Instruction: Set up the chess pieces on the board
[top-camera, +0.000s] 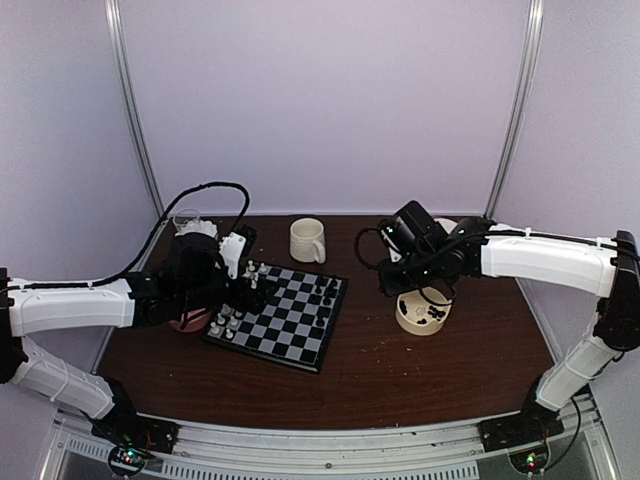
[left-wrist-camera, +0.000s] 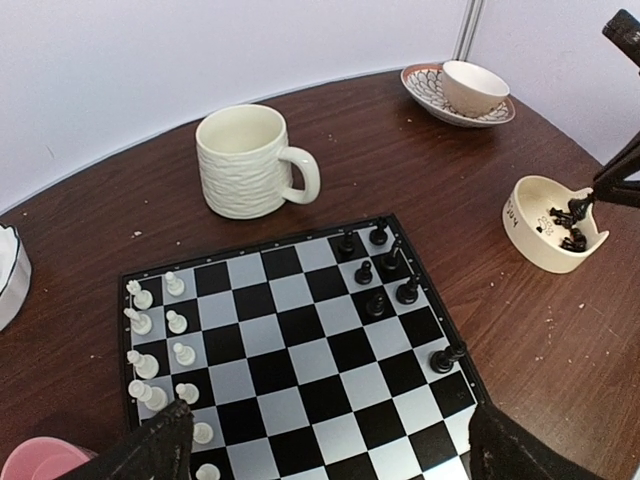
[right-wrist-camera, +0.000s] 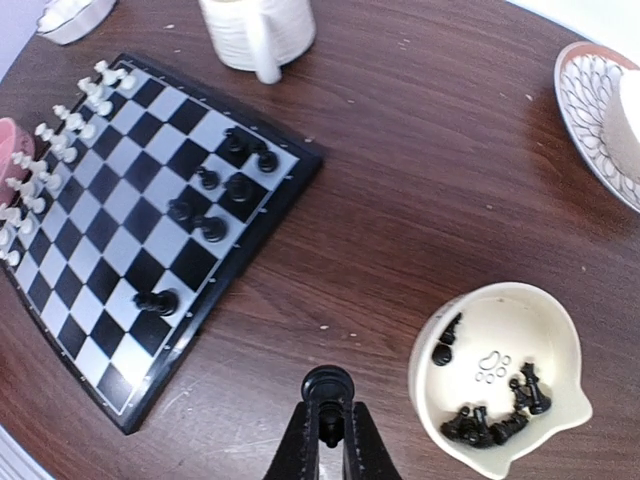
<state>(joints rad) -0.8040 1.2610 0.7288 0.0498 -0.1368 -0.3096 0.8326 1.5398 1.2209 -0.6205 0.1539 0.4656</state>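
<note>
At the far left of the dark wooden table (top-camera: 400, 380), a pink bowl (left-wrist-camera: 30, 465) sits just beside the left edge of the chessboard (left-wrist-camera: 300, 350). A glass dish (top-camera: 190, 222) holding something white stands behind it, near the back wall.

The left gripper (left-wrist-camera: 332, 415) hovers over the near left part of the chessboard. Its jaws are spread wide and nothing is between them.

The chessboard lies at an angle in the middle-left of the table. The white chess pieces (left-wrist-camera: 177, 322) stand in two rough files along its left edge, most of them upright on their squares. The black chess pieces (left-wrist-camera: 376, 303) are clustered near the board's far right corner. One more black figure sits alone further along the right edge and stands upright.

A cream ribbed mug (left-wrist-camera: 250, 160) stands just behind the board with its handle pointing right.

To the right of the board, the right gripper (right-wrist-camera: 328, 410) hangs above bare table, between the board's edge and a cream bowl (right-wrist-camera: 560, 340). Its fingers are clenched on a single black piece (right-wrist-camera: 328, 385) with a rounded head, held upright.

The cream bowl holds several loose black pieces (right-wrist-camera: 490, 425), heaped mostly on its near side.

At the back right, a patterned saucer (left-wrist-camera: 430, 95) carries a small cream cup (left-wrist-camera: 475, 85).
</note>
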